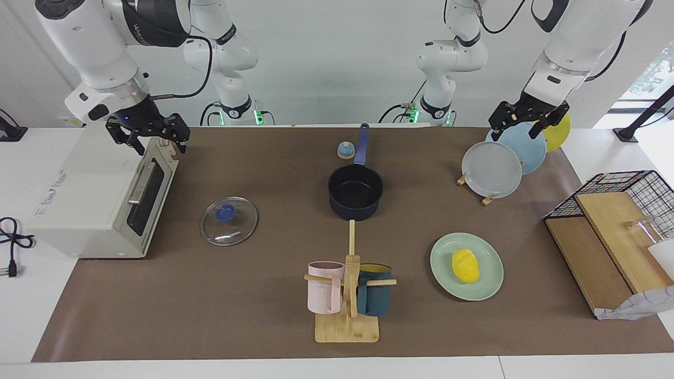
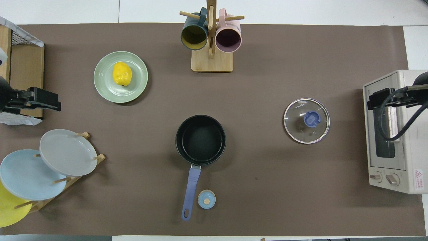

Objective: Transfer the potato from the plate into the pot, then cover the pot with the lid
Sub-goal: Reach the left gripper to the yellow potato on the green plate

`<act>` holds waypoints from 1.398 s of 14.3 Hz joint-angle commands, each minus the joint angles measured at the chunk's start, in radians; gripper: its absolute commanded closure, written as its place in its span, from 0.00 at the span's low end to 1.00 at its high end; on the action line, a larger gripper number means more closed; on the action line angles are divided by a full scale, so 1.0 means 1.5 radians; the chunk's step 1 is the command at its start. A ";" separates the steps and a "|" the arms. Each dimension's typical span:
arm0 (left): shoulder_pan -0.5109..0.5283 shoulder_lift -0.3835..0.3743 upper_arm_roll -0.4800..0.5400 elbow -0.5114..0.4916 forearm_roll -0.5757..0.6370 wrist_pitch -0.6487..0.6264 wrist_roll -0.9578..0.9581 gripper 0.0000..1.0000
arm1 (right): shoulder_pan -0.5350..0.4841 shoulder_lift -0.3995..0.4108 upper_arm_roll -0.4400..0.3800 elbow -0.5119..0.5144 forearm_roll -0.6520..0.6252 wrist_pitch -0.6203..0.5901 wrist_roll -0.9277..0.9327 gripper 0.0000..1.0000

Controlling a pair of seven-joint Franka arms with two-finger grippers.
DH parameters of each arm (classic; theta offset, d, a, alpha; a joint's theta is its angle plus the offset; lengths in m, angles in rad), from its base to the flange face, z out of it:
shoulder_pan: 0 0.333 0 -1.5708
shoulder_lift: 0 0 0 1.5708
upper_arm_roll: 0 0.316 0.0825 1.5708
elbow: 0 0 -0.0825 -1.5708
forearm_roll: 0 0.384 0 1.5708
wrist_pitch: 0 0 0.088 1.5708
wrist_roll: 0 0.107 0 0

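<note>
The yellow potato lies on the mint-green plate, toward the left arm's end of the table. The navy pot stands empty at mid-table, its handle pointing toward the robots. The glass lid with a blue knob lies flat on the mat between the pot and the toaster oven. My left gripper is open and empty, raised near the plate rack. My right gripper is open and empty, raised over the toaster oven.
A white toaster oven stands at the right arm's end. A rack of upright plates and a wire basket with boards are at the left arm's end. A mug tree stands farther out than the pot. A small blue-topped dome sits beside the pot handle.
</note>
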State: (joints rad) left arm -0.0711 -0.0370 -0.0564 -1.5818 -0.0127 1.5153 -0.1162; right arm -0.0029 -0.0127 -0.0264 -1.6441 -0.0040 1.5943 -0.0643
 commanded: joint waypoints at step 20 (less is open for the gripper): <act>-0.033 0.446 0.002 0.165 -0.033 0.300 -0.055 0.00 | 0.039 -0.025 0.002 -0.200 0.015 0.258 -0.035 0.00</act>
State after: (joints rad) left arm -0.1145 0.6241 -0.0675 -1.3646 -0.0593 1.9484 -0.1879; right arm 0.0231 -0.0630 -0.0252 -1.8861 0.0013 1.9017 -0.0935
